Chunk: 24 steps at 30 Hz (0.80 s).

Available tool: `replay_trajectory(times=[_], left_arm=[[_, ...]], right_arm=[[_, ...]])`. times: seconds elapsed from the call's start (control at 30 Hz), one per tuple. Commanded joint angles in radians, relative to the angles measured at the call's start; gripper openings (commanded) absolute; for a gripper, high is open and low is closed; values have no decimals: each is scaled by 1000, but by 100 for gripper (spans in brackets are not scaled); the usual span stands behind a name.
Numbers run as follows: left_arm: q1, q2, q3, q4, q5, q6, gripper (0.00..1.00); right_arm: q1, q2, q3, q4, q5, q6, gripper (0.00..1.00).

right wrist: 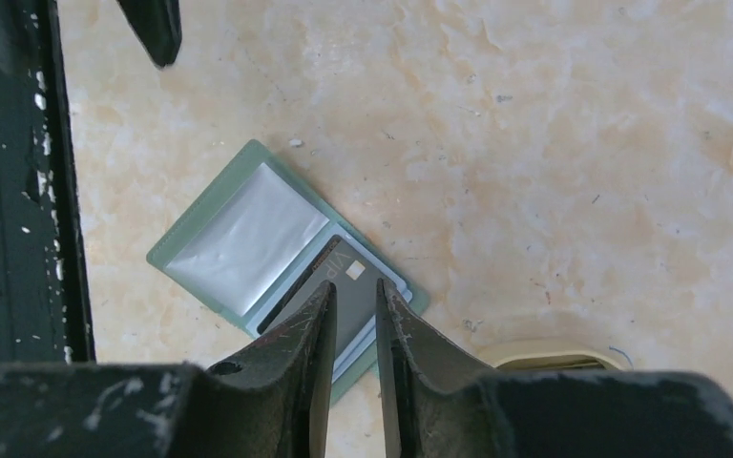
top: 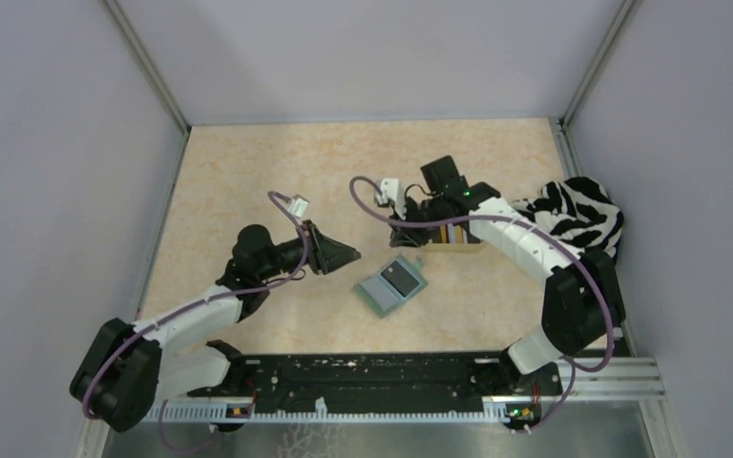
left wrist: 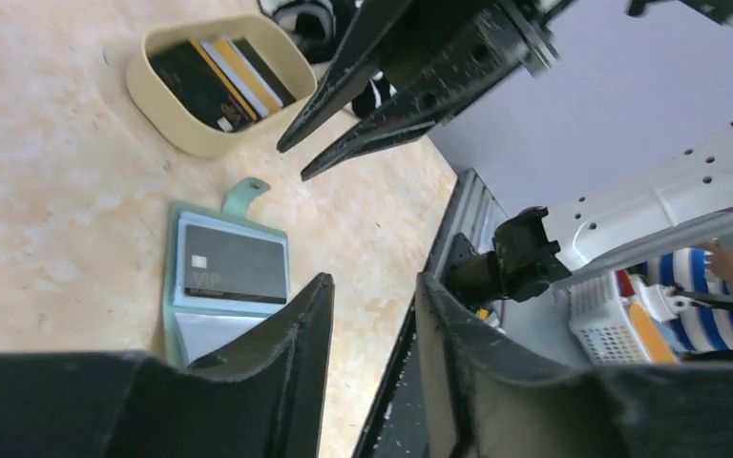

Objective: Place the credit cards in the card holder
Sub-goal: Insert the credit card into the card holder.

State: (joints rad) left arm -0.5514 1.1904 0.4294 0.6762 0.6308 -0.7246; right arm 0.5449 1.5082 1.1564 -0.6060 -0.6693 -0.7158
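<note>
The small pale grey-green folding card holder (top: 389, 288) lies opened flat on the mottled beige table (top: 248, 172), just below the tips of the right claw (left wrist: 294, 162) and a little to the right of the left claw (top: 351, 255). One half shows a clear, silvery pocket. On the other half rests a black rectangular card (left wrist: 237, 265) marked VIP, with a small chip. A rounded tab sticks out from that end. Near the right claw, on the far side of the holder, sits a tan rounded-rectangle tray (left wrist: 200, 143) holding a stack of black and yellow-gold cards (left wrist: 219, 81). The right claw's fingers stand a narrow gap apart with nothing between them. The left claw's fingers are wider apart, also holding nothing.
</note>
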Motion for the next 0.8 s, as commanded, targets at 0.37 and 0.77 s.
replay_trajectory(times=[0.37,0.77], left_arm=[[7,-397,-368,38,-384,-124,99],[-6,-254,-346,-20,-262,-377,92]], right_arm=[[-143,-298,-77,169,101,116,84],[-142,-218,-349,381,-197,456,81]])
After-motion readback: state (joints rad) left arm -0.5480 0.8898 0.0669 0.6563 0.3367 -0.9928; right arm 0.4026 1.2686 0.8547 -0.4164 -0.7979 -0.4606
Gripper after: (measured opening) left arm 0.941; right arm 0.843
